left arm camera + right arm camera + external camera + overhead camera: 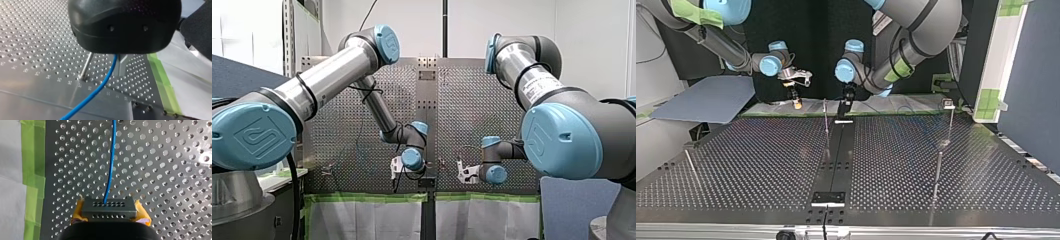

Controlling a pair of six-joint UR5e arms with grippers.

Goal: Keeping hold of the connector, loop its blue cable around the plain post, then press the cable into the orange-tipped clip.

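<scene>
**A:** Where is the connector?

**B:** The dark grey rectangular connector with rows of small holes point(109, 207) sits between the yellow pads point(78, 213) of my right gripper point(110, 213). The jaws are clamped on its two short ends, so the hold the task asks for is in place.

**A:** And the cable?

**B:** The thin blue cable point(110, 170) leaves the connector's face and runs straight ahead of those jaws over the perforated metal table point(162, 170). I see no bend in it there.

**A:** What about the other arm?

**B:** My left gripper point(845, 102) hangs low over the table. In its wrist view the cable comes out from under the black housing. The housing hides the jaws, so I cannot tell whether they are apart or closed on the cable.

**A:** Is the loop made?

**B:** I judge not. The plain thin metal post point(86, 65) stands just ahead of the left gripper. The cable passes beside its foot, near it but not wrapped around it, as far as shows.

**A:** And the clip?

**B:** I cannot pick out an orange-tipped clip in any view, so nothing shows the cable pressed in.

**A:** So what is left?

**B:** By my reading, nearly all of it. The cable has to go round the post and then be seated in the clip, with the right jaws holding the connector throughout.
</scene>
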